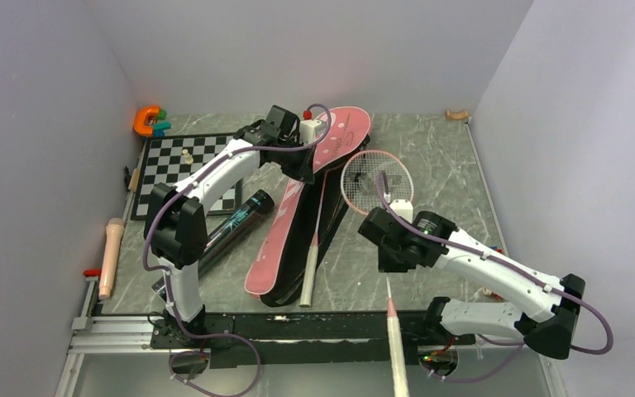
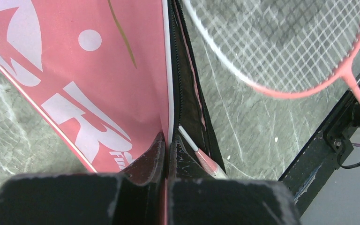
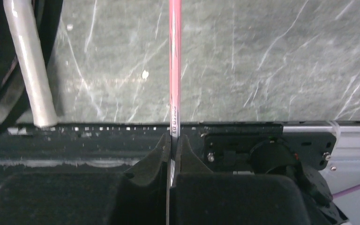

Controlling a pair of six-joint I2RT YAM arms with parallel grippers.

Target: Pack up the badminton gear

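slip is your main risk: your right claw (image 3: 172, 140) is clamped on the thin, glossy pink shaft of a racket (image 1: 370, 182), and a round shaft can twist or slide between the pads, swinging the strung oval head off line. its white handle overhangs the table's (image 1: 446, 165) near edge, so a drop may send it off the front. your left claw (image 2: 167, 140) is pinched shut on the edge of the bag's (image 1: 271, 244) pink flap, seemingly holding it open; that fabric looks soft and limp, so it may sag or pull free and close the mouth. the head could also snag the zip edge or knock the other racket (image 1: 310, 265), lying in the black interior with its wrapped handle poking out. the tube (image 1: 236, 223), black and smooth, lies left of the bag.
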